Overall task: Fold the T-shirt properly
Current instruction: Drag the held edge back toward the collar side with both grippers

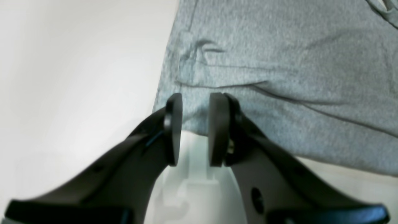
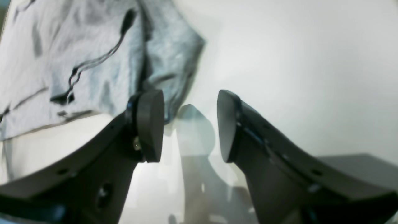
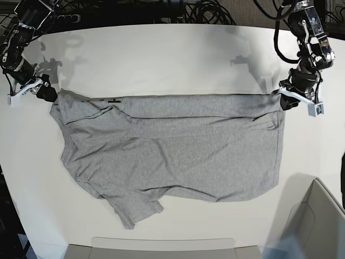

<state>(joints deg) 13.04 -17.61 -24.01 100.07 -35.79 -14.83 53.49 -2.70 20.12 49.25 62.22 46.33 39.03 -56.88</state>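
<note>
The heather-grey T-shirt [image 3: 178, 145] lies spread across the white table, plain side up, with its top strip folded down and a small black label at the fold. One sleeve sticks out at the bottom left. My left gripper [image 3: 283, 99] hovers at the shirt's upper right corner. In the left wrist view the left gripper [image 1: 195, 124] stands partly open, with the T-shirt [image 1: 279, 62] edge showing through the gap and nothing pinched. My right gripper [image 3: 49, 95] is at the upper left corner. The right wrist view shows the right gripper [image 2: 189, 124] partly open, beside the T-shirt [image 2: 77, 56] corner.
A grey bin [image 3: 318, 221] stands at the table's bottom right corner. A flat pale tray [image 3: 161, 245] lies along the front edge. Black cables [image 3: 205, 11] run behind the table's [image 3: 161, 59] far edge.
</note>
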